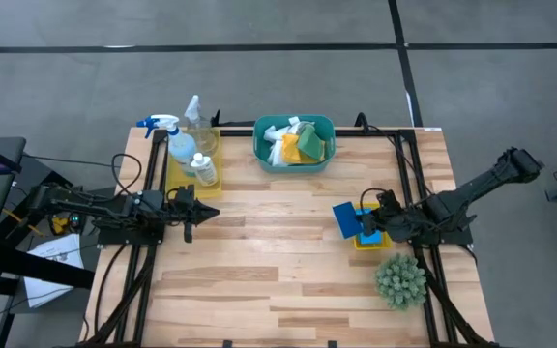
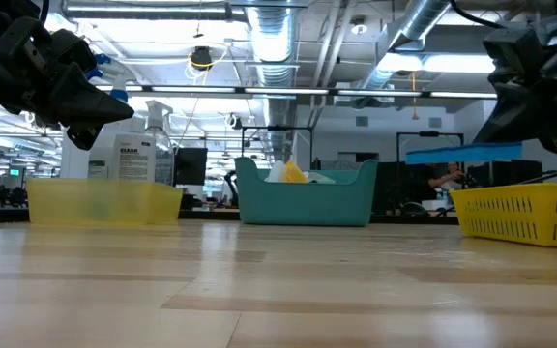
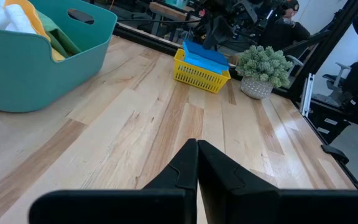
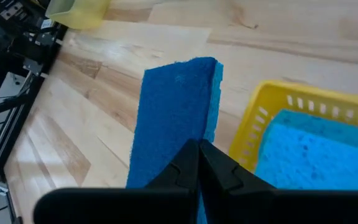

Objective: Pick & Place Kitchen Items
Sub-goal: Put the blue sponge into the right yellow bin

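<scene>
My right gripper (image 1: 367, 224) is shut on a dark-blue sponge (image 4: 176, 106) beside a small yellow tray (image 1: 373, 242), in which a light-blue sponge (image 4: 316, 149) lies. My left gripper (image 1: 201, 210) hangs shut and empty over the table's left part. A teal basin (image 1: 294, 155) at the far middle holds white, yellow and green cloths (image 1: 298, 143). In a yellow tray (image 1: 177, 179) at the far left stand a blue-trigger spray bottle (image 1: 167, 130), a clear bottle (image 1: 195, 121) and a small labelled white bottle (image 1: 202, 169). My right gripper pinches the dark-blue sponge by its near end (image 4: 179, 142) between its two fingers. The fingers come from the table's right, slanting down. The sponge (image 2: 462, 153) sticks out past them toward the table's left, about level and lifted clear above the small yellow tray's rim.
A spiky green ball-shaped plant (image 1: 400, 280) stands in a pot near the table's right front corner, close to the small yellow tray. Bare wooden table top (image 1: 278, 261) spreads over the middle and front. Black frame rails run along both side edges.
</scene>
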Controlling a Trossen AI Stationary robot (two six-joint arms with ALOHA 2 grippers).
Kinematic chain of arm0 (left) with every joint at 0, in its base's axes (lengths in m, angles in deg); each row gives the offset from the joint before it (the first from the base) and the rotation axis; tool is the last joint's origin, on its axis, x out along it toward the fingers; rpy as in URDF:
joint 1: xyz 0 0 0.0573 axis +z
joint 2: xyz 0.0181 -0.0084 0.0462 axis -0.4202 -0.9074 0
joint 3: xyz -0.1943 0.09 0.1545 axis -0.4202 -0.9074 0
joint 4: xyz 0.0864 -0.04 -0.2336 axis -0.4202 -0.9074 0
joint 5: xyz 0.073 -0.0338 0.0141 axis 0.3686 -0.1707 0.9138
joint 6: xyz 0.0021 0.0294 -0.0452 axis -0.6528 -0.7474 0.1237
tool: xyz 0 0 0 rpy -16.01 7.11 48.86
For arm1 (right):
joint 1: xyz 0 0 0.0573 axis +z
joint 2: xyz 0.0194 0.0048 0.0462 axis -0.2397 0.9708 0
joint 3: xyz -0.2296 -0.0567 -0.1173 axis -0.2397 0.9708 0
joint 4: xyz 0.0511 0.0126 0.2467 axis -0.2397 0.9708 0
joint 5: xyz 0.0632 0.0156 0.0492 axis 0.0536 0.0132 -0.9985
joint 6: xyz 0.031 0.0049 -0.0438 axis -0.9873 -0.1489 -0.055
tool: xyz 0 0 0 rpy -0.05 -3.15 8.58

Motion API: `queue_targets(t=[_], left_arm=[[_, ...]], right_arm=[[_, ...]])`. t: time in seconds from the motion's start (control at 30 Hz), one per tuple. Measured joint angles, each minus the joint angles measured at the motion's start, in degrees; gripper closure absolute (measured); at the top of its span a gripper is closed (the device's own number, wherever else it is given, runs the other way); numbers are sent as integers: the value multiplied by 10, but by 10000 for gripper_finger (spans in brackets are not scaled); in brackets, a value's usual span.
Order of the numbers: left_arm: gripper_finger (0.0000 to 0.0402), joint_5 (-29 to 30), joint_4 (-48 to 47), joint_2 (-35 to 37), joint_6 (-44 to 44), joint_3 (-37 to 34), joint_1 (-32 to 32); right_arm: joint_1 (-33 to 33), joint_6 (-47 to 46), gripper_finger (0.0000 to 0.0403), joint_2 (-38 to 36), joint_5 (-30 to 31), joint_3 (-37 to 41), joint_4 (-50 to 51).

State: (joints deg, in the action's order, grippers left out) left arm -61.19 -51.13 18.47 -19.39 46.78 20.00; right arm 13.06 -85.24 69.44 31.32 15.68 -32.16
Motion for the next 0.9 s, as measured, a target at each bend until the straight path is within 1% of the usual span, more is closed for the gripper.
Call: queue_targets(t=[0.2, 0.4, 0.53, 0.73, 0.9], left_arm=[[399, 0, 0, 0, 0, 0, 0], [399, 0, 0, 0, 0, 0, 0], [399, 0, 0, 0, 0, 0, 0], [399, 0, 0, 0, 0, 0, 0], [399, 0, 0, 0, 0, 0, 0]], right_arm=[[39, -55, 403, -19, 31, 0, 48], [82, -130, 403, -54, 68, 0, 139], [100, -152, 403, -64, 83, 0, 159], [109, -160, 403, -65, 85, 0, 174], [131, -203, 403, -76, 93, 0, 223]])
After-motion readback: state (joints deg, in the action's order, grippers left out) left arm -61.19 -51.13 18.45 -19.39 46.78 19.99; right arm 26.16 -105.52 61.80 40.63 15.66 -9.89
